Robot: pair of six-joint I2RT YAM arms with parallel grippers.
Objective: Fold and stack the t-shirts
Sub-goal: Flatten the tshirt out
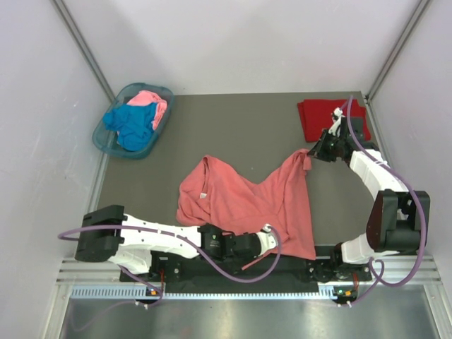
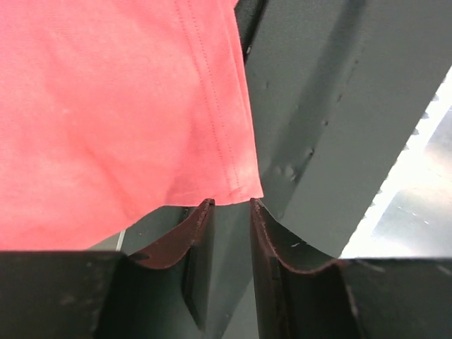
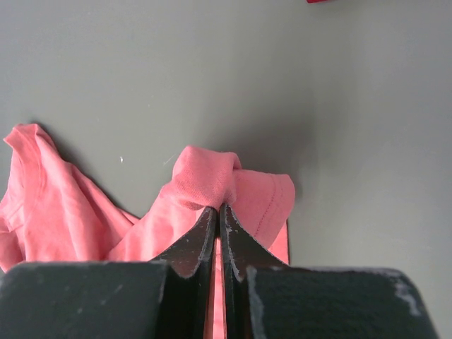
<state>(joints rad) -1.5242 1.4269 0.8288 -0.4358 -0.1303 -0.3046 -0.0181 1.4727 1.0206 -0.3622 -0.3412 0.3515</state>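
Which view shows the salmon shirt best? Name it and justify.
Top external: most of the salmon shirt is visible there. Left wrist shows only a hem corner; right wrist, just the bunched edge pinched by the right gripper.

Robot test cell in a lab, definitely not a home

Plain white walls (image 1: 247,42) boxing in a bare grey table (image 1: 233,127), left arm (image 1: 155,236) and right arm (image 1: 374,176) bolted by a metal rail (image 1: 85,267), purple cables (image 1: 85,229) looping around. Just a coral shirt (image 1: 240,201), a folded red cloth and a teal basket (image 1: 102,145) for laundry.
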